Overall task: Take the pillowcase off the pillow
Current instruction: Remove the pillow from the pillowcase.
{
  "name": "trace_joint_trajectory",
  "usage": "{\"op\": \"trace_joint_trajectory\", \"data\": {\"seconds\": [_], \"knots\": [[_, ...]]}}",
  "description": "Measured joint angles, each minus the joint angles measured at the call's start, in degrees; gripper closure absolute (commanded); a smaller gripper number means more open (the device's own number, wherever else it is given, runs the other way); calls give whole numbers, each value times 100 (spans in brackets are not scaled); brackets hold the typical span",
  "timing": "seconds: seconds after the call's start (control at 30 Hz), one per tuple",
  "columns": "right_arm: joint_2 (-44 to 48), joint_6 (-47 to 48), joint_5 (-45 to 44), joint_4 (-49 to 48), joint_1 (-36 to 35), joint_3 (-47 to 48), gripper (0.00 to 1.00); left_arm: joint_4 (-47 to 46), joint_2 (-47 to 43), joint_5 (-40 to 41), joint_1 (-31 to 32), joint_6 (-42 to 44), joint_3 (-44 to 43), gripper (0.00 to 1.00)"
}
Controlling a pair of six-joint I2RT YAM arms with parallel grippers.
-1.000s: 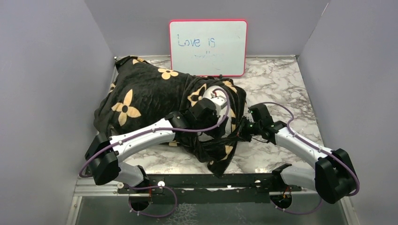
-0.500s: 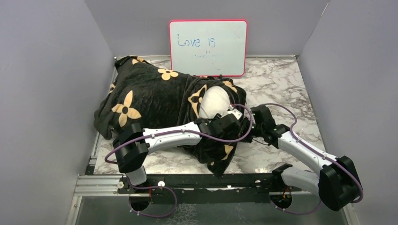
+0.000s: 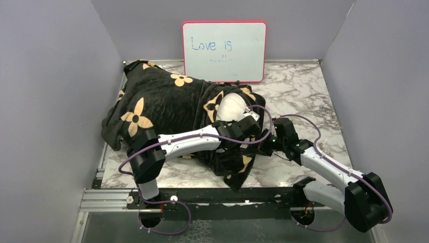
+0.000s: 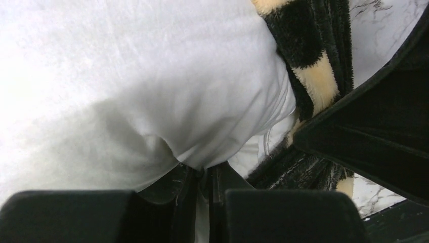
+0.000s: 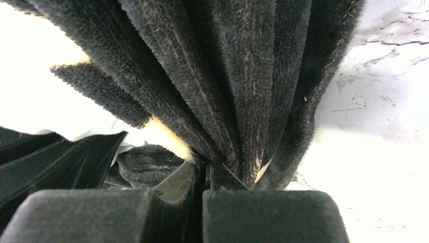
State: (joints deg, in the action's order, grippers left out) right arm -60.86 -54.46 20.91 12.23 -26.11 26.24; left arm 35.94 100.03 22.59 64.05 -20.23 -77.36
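The black pillowcase point(image 3: 162, 104) with tan flowers lies at the table's left and covers most of the pillow. A bare white corner of the pillow point(image 3: 230, 107) pokes out of its open right end. My left gripper point(image 4: 205, 177) is shut on a pinch of the white pillow point(image 4: 152, 91) fabric; from above it sits under the left wrist point(image 3: 243, 126). My right gripper point(image 5: 207, 174) is shut on bunched black folds of the pillowcase point(image 5: 227, 76), just right of the opening point(image 3: 263, 144).
A pink-framed whiteboard point(image 3: 224, 50) reading "Love is" leans on the back wall. Grey walls close in the left, right and back. Bare marble table point(image 3: 303, 96) stretches to the right of the pillow. A black rail point(image 3: 222, 195) runs along the near edge.
My left arm swung right and reached onto the bare pillow corner, and its jaws closed on the white fabric. The right gripper kept its hold and shifted slightly.
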Motion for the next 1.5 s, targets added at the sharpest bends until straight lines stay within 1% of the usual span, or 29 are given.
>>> {"op": "trace_joint_trajectory", "data": {"seconds": [0.2,0.37,0.47,0.57,0.6,0.7,0.77,0.83,0.9,0.97,1.03,1.13,1.2,1.23,1.27,1.3,1.33,1.37,1.4,1.5], "knots": [[11,-33,105,-125,31,-68,100,39,-11,-503,-258,-35,-116,100],[-101,20,302,-295,52,-4,100,262,-83,-1279,-796,-42,-490,100],[-101,153,271,-192,61,197,100,313,-160,-1602,-1060,-63,-621,100],[-85,321,249,42,61,426,100,284,-232,-1753,-1176,-155,-647,100],[-72,367,249,131,61,483,100,271,-247,-1821,-1196,-190,-645,93],[-33,505,243,404,61,627,100,96,-297,-2159,-1228,-238,-511,52],[-37,568,245,586,61,697,100,-44,-352,-2243,-1244,-210,-337,34],[-72,625,249,745,61,754,100,-293,-382,-2334,-1165,-157,-146,29],[-136,656,251,850,61,800,100,-509,-387,-2245,-953,-94,50,22],[-179,660,251,931,61,811,100,-610,-387,-2052,-758,-50,186,21],[-195,656,251,1012,61,811,100,-699,-380,-1770,-575,-31,330,23],[-197,654,254,1032,59,811,100,-778,-310,-1340,-481,-109,415,33],[-192,654,254,1032,61,811,100,-798,-216,-1056,-457,-208,407,36],[-186,654,254,1029,61,809,100,-787,-157,-894,-446,-251,380,40],[-175,654,256,1029,61,802,100,-748,-81,-748,-435,-308,326,45],[-149,654,256,1014,61,787,100,-702,11,-605,-417,-367,247,55],[-109,654,256,992,61,752,100,-632,149,-422,-393,-452,122,67],[-66,651,256,986,61,717,100,-592,249,-297,-376,-474,39,84],[-17,651,256,981,63,688,100,-533,363,-164,-358,-505,-59,99],[133,651,251,979,63,625,100,-365,651,120,-330,-531,-323,100]]}}
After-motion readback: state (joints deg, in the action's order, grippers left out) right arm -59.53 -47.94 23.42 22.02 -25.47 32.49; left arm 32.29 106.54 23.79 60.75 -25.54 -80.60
